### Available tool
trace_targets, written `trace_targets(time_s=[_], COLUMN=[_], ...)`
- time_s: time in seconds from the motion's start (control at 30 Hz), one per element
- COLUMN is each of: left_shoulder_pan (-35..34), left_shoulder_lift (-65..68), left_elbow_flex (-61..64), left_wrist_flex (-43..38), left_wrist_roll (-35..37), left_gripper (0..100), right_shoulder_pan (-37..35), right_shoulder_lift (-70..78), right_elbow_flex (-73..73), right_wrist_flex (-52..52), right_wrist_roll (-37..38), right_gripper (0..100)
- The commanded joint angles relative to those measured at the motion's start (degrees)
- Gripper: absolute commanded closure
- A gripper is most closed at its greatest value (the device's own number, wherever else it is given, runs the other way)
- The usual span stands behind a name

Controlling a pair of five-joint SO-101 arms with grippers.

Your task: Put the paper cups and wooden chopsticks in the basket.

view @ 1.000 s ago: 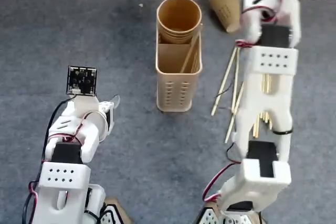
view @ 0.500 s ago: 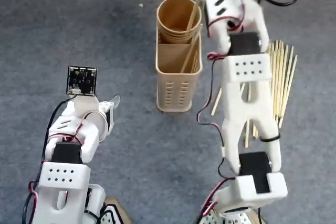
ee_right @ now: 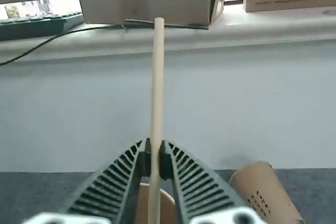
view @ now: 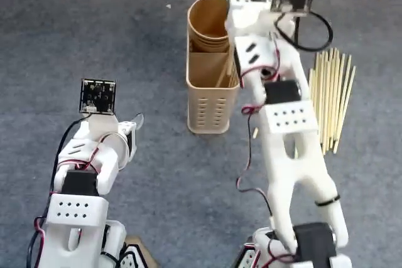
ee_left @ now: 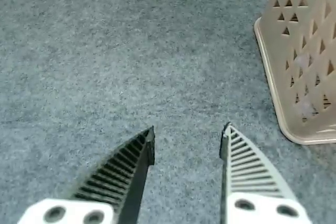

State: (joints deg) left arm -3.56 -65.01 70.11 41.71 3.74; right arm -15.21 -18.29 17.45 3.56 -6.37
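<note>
1. Counting what is already in, we find stacked cups [view: 210, 20] standing in the far end of the basket [view: 213, 114], and a chopstick or two [view: 223, 70] leaning in its near compartment.
2. Still out are a loose cup [ee_right: 265, 192], lying on its side on the carpet [view: 125, 29] beyond the basket, and a pile [view: 330, 98] of chopsticks on the carpet right of the right arm, well apart from the basket. We judge the cups nearly done and most of the chopsticks still to come.
3. The right gripper [ee_right: 155, 153] is clamped tight on a single stick [ee_right: 157, 77], which stands upright and rises well past the fingertips. In the high view this arm hangs over the basket's far end, by the cups. We take it that the stick is about to be dropped in.
4. The left gripper [ee_left: 186, 135] is spread wide and holds nothing. It hovers over bare carpet with the basket's corner just beside it.
5. A second ago the right arm stretched out over the pile, towards the loose cup. Half a second ago it had swung to the basket with the stick slanted over the cups. Now the stick is upright and the pile lies uncovered. The left arm has not moved.
</note>
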Motion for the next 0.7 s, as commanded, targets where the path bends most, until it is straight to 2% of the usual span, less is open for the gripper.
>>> trace_targets(time_s=[0.0,0.1,0.23,0.3,0.5,0.57,0.67], left_shoulder_pan=[0.13,0.13,0.13,0.13,0.13,0.13,0.13], left_shoulder_lift=[0.13,0.13,0.13,0.13,0.13,0.13,0.13], left_elbow_flex=[-1.27,-1.27,-1.27,-1.27,-1.27,-1.27,-1.19], left_wrist_flex=[-1.23,-1.23,-1.23,-1.23,-1.23,-1.23,-1.23], left_wrist_roll=[-0.44,-0.44,-0.44,-0.44,-0.44,-0.44,-0.44], left_gripper=[80,80,80,80,80,80,80], right_shoulder_pan=[-0.31,-0.13,-0.13,-0.13,0.40,3.65,12.79], right_shoulder_lift=[-6.64,-9.45,-12.35,-13.76,-18.33,-18.77,-16.92], right_elbow_flex=[3.82,5.76,9.63,11.30,11.82,11.74,11.74], right_wrist_flex=[-2.24,-2.24,-1.98,-1.89,5.76,11.30,16.22], right_wrist_roll=[0.70,0.44,0.26,0.26,0.26,-1.49,-9.14], right_gripper=[98.7,92.2,71.8,65.5,69.7,75.6,87.3])
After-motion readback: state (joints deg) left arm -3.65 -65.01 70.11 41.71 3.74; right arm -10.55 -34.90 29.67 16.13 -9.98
